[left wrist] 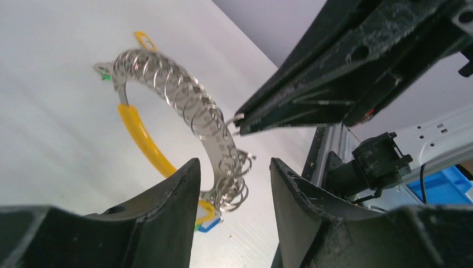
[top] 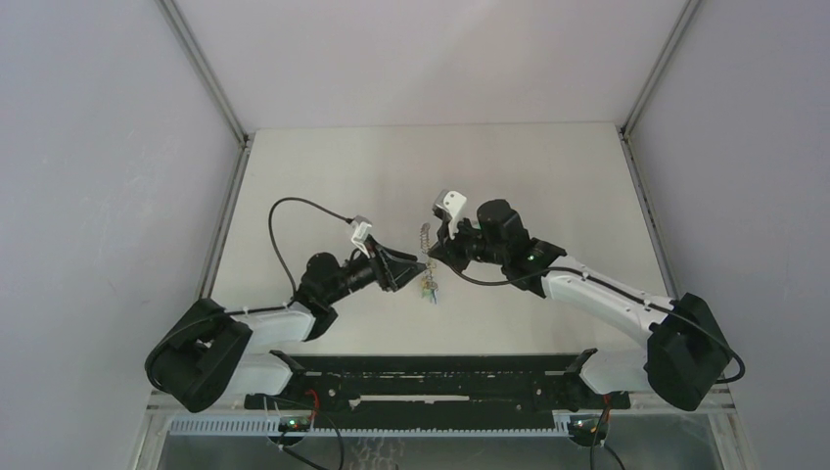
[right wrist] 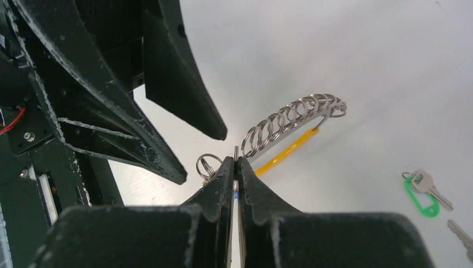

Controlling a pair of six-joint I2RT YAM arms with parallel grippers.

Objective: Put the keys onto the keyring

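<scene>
Your right jaws are pinched shut on one small silver loop of the keyring [right wrist: 290, 117], which is held in a curved arc between the two arms. Seen from overhead, its long axis runs far-to-near. Whether its far end touches the surface [right wrist: 362, 56], you cannot tell. Your left jaws stand apart around its near end, not pressing it. A blue tag [left wrist: 211, 224] there is mostly hidden behind a finger [left wrist: 167, 212]. A green key [right wrist: 423, 196] lies well apart, and a second key [right wrist: 461, 231] is cut off at the frame's edge.
</scene>
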